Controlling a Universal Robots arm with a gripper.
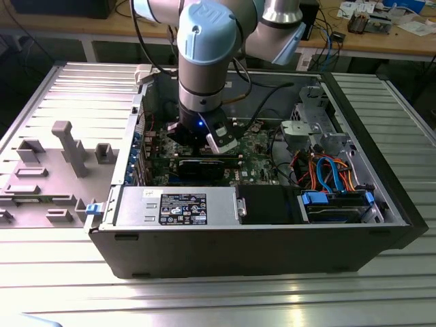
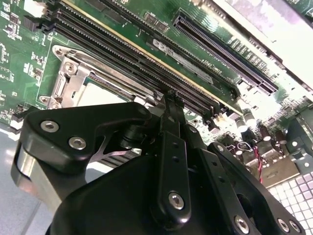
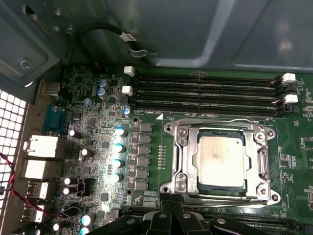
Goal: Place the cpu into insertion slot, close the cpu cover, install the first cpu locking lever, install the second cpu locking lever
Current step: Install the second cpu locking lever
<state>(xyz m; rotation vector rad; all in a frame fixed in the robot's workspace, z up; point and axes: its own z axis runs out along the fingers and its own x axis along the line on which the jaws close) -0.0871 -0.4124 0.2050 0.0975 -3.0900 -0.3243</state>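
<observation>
The cpu (image 3: 221,160), a flat silver-grey square, lies in the insertion slot (image 3: 191,159) on the green motherboard. Around it the cpu cover (image 3: 257,161) lies flat, a metal frame with a square window. One thin wire locking lever (image 3: 220,121) runs along the side by the memory slots, and another (image 3: 230,198) along the opposite side. My gripper (image 3: 172,209) hangs at that second side's edge, black fingers together, tips close above the frame's rim. In the second wrist view the gripper (image 2: 171,96) points down beside the cover (image 2: 73,81). In the exterior view the gripper (image 1: 195,146) is low inside the open computer case.
Long black memory slots (image 3: 205,93) run beside the socket. A black graphics card (image 1: 202,167) lies just in front of the gripper, with the power supply (image 1: 178,206) nearer still. Coloured cables (image 1: 325,170) and a drive cage sit at the exterior view's right. Grey fixtures (image 1: 68,146) stand outside the case.
</observation>
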